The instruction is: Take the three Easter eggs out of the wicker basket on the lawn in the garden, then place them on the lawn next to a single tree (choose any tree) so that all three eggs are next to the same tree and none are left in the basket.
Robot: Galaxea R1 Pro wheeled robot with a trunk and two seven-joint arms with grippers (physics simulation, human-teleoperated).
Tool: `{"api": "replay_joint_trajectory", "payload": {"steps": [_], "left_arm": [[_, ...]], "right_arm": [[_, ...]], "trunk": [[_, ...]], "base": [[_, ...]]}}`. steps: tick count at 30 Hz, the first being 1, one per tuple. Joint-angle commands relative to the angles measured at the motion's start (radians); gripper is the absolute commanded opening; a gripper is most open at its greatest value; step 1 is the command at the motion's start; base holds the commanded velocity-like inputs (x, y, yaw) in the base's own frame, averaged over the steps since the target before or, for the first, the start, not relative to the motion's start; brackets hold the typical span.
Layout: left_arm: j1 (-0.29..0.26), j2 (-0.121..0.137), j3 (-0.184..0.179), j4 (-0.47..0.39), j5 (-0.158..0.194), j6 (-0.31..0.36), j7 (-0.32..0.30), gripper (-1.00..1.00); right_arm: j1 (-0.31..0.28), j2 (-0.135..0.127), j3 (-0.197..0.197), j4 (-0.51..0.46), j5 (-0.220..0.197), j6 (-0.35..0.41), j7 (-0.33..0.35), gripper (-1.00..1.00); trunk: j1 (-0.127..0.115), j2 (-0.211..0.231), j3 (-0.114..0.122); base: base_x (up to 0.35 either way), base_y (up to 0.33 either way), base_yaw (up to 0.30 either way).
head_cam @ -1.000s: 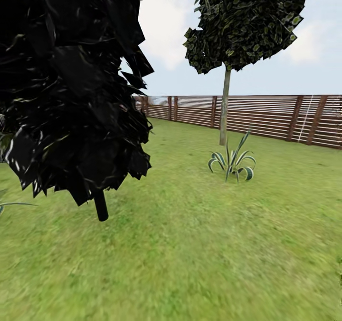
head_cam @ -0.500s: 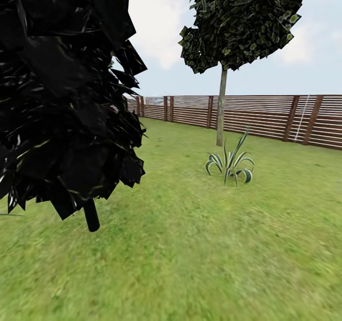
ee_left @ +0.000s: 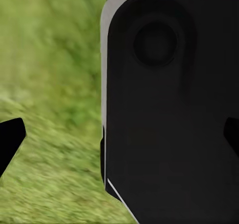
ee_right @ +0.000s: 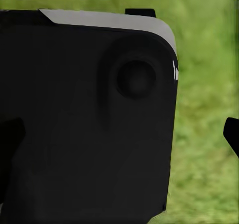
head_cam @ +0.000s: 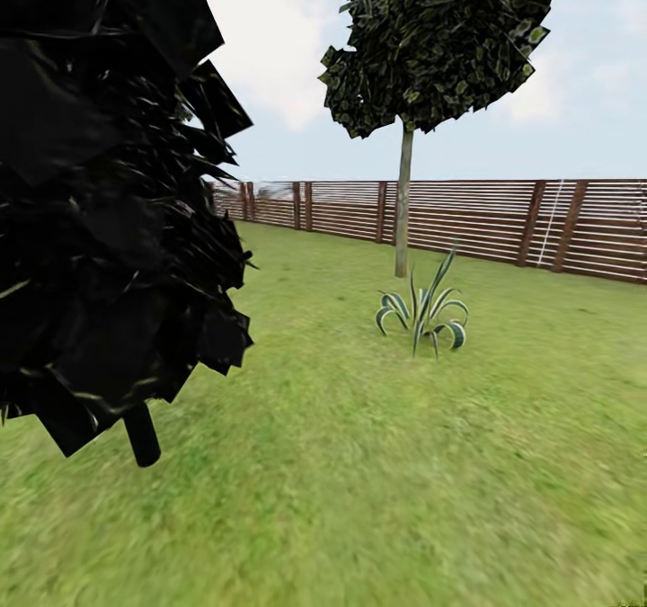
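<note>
Both wrist cams catch a big matte black rounded-corner body panel (ee_left: 169,109) with a thin light grey rim. Each has a round recessed dimple (ee_right: 135,78), and black fingertips (ee_left: 10,137) poke in at the sides.

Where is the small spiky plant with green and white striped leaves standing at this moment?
In the head view, the spiky striped-leaf plant stands on the green lawn, right of centre, just in front of the thin-trunked round-crowned tree and the brown slatted fence.

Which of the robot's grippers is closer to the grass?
Neither clearly: the left gripper and the right gripper both hang open over the lawn, each beside a black panel.
</note>
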Motion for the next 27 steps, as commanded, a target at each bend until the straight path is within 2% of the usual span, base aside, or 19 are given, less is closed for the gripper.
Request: {"api": "replay_joint_trajectory", "payload": {"steps": [1,27], "left_arm": [[0.0,0.0,0.0,0.0,0.002,0.0,0.0,1.0],[0.0,0.0,0.0,0.0,0.002,0.0,0.0,1.0]], "right_arm": [[-0.001,0.0,0.0,0.002,0.0,0.0,0.001,1.0],[-0.001,0.0,0.0,0.002,0.0,0.002,0.001,1.0]], "trunk": [[0.001,0.0,-0.001],[0.001,0.0,-0.001]], "base": [[0.335,0.0,-0.286],[0.335,0.0,-0.291]]}}
